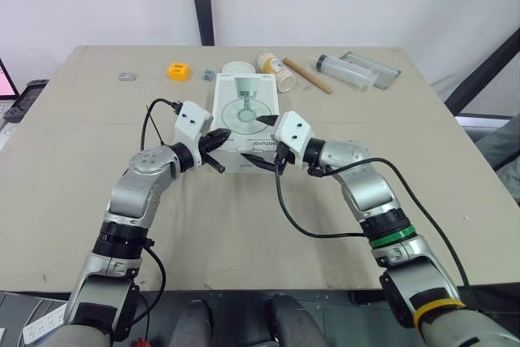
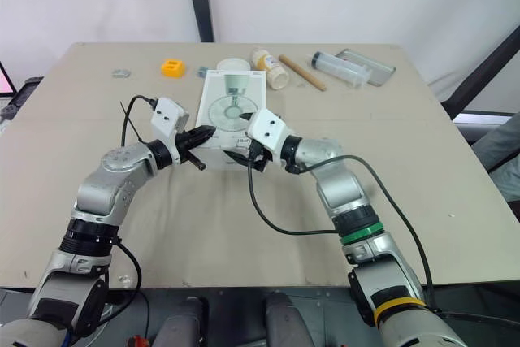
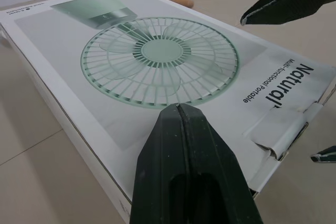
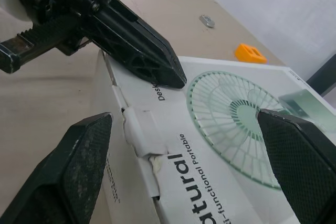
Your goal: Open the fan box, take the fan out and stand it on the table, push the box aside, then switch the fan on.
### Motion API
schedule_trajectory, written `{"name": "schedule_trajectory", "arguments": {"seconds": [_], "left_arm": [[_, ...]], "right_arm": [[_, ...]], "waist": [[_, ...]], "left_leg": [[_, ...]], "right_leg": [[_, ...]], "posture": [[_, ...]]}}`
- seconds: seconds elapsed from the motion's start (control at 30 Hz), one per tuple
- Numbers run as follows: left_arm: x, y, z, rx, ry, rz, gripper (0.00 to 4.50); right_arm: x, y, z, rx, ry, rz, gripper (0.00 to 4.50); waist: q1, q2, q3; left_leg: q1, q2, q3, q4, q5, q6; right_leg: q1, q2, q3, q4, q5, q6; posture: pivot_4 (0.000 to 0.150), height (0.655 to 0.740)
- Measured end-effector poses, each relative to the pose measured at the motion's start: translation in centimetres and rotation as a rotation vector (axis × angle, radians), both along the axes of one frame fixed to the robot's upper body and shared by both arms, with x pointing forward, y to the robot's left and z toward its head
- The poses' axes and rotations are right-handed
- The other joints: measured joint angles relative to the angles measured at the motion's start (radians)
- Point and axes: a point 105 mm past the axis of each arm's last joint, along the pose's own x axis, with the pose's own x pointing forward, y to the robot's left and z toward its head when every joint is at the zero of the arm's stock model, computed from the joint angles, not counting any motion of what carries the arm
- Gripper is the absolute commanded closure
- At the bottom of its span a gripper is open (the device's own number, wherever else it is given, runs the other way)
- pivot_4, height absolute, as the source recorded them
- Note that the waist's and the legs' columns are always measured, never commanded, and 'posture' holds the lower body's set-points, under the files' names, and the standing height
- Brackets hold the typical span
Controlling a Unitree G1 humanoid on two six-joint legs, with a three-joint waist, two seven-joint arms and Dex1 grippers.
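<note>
The fan box (image 1: 246, 119) is white with a green fan printed on its lid and lies flat in the middle of the table. A small tab on its near end flap (image 3: 283, 135) looks torn and slightly lifted. My left gripper (image 1: 226, 134) is shut, and its tip rests on the lid by the box's near left corner (image 3: 178, 109). My right gripper (image 1: 262, 142) stands wide open at the near right corner. One of its fingers (image 4: 299, 166) is over the lid and the other is in front of the box's near end face.
Along the far edge lie an orange block (image 1: 178, 71), a small metal piece (image 1: 126, 76), a white round lid (image 1: 236, 68), a pale bottle (image 1: 276, 71), a wooden stick (image 1: 307, 75), a clear tube (image 1: 345, 71) and a tray (image 1: 375, 67). Bare tabletop lies on both sides of the box.
</note>
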Motion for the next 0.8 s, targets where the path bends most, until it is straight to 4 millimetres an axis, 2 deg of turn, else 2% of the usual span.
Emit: {"name": "schedule_trajectory", "arguments": {"seconds": [0.33,0.8], "left_arm": [[0.0,-0.1,0.0,0.004,-0.006,0.002,4.49],[0.0,-0.1,-0.1,0.006,-0.008,0.002,4.49]], "right_arm": [[0.4,-0.2,-0.4,-0.011,-0.01,-0.021,0.0],[1.1,-0.4,1.2,0.012,-0.093,-0.05,0.0]], "waist": [[0.0,0.0,0.0],[0.0,0.0,0.0]], "left_leg": [[0.0,0.0,0.0,0.0,0.0,0.0],[0.0,0.0,0.0,0.0,0.0,0.0]], "right_leg": [[0.0,0.0,0.0,0.0,0.0,0.0],[0.0,0.0,0.0,0.0,0.0,0.0]], "posture": [[0.15,0.74],[0.15,0.74]]}}
